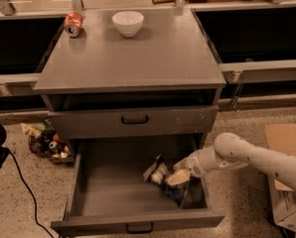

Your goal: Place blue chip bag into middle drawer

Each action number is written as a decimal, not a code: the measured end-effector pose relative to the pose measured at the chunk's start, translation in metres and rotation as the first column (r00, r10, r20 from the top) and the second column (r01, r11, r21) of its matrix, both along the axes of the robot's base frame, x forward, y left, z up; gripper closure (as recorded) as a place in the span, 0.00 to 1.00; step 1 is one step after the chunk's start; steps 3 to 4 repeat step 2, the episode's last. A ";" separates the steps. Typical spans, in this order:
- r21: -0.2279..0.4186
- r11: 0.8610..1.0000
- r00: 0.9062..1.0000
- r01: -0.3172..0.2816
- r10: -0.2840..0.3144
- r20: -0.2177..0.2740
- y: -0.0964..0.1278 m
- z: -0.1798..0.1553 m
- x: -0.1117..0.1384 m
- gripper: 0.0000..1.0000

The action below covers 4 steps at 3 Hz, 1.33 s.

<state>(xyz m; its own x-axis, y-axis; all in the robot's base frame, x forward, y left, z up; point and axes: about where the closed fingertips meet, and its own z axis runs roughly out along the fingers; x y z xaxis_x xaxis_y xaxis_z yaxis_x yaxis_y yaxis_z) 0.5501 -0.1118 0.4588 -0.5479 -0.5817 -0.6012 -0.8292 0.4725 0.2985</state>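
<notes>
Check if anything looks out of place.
The red soda can lies on its side on the cabinet top; litter clutters the floor at left. The gripper is in the middle drawer at the blue chip bag.

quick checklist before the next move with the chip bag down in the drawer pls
1. The middle drawer is pulled open: ok.
2. The blue chip bag is inside the drawer walls, on the right side: ok.
3. The gripper is down in the drawer at the bag: ok.
4. The bag rests on the drawer floor rather than hanging: cannot tell.
5. The upper drawer is shut above it: ok.
</notes>
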 end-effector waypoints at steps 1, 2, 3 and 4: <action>0.013 1.000 0.999 0.021 -0.022 0.033 -0.009 0.017 0.001 0.00; 0.043 0.998 0.996 0.045 -0.048 0.075 -0.023 0.040 -0.004 0.00; 0.043 0.998 0.996 0.045 -0.048 0.075 -0.023 0.040 -0.004 0.00; 0.043 0.998 0.996 0.045 -0.048 0.075 -0.023 0.040 -0.004 0.00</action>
